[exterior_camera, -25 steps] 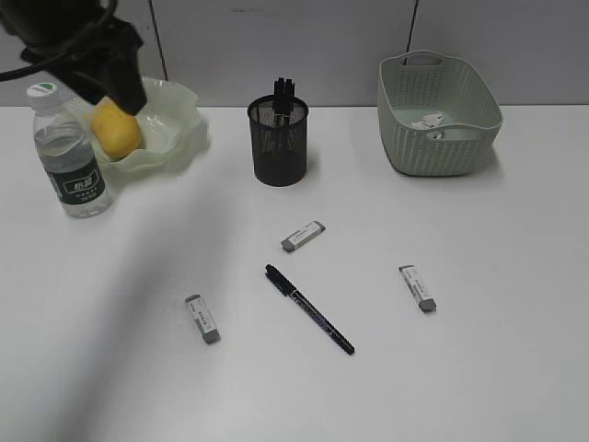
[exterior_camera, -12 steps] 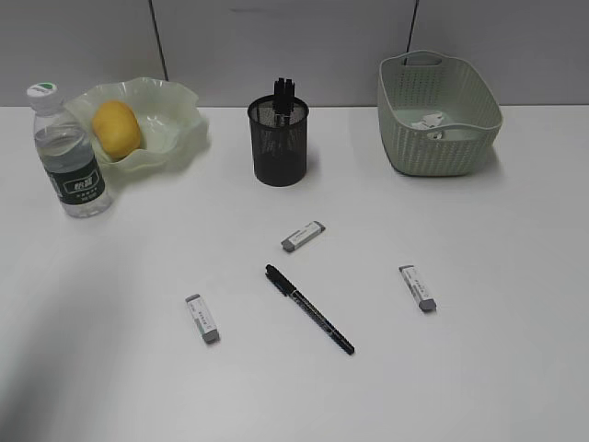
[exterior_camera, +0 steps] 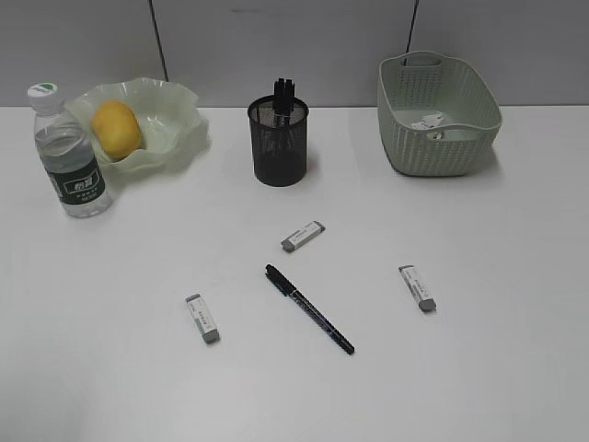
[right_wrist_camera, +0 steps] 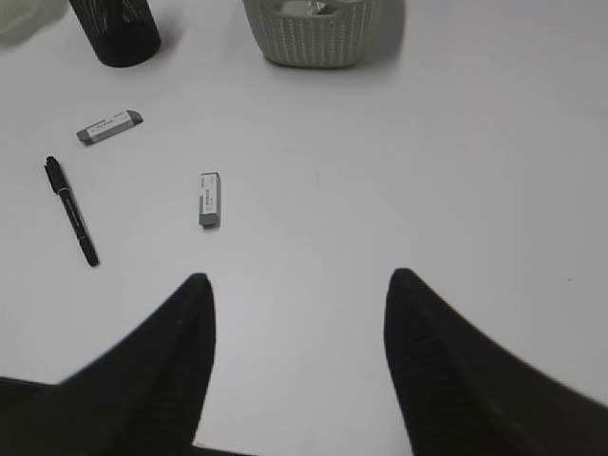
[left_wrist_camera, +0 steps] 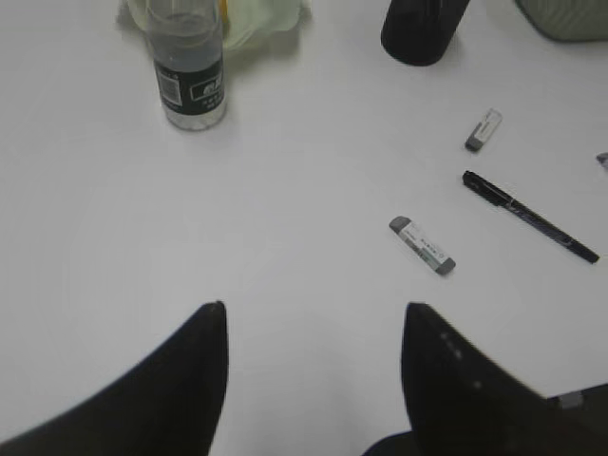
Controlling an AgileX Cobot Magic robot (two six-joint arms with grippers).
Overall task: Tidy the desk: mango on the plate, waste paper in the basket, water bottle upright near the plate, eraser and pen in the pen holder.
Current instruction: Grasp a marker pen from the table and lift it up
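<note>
The pen [exterior_camera: 309, 309] lies flat on the white tabletop [exterior_camera: 479, 368], slanted, with three erasers around it: one just above it [exterior_camera: 303, 236], one to its left [exterior_camera: 202, 319], one to its right [exterior_camera: 417, 287]. None of them touches the pen. The pen holder [exterior_camera: 278, 142] stands upright farther back with dark pens already in it. The mango [exterior_camera: 116, 127] sits in the plate [exterior_camera: 175, 120] at the back left, and the water bottle [exterior_camera: 70, 158] stands upright just beside the plate. The waste paper [exterior_camera: 430, 122] rests inside the basket [exterior_camera: 442, 147] at the back right.

The left end effector [left_wrist_camera: 313, 313] hovers with its fingers spread and nothing between them; the nearest eraser lies ahead and to its right, the pen beyond. The right end effector [right_wrist_camera: 296, 280] is likewise spread and empty, with an eraser [right_wrist_camera: 210, 199] ahead, slightly left, and the pen [right_wrist_camera: 70, 209] farther left.
</note>
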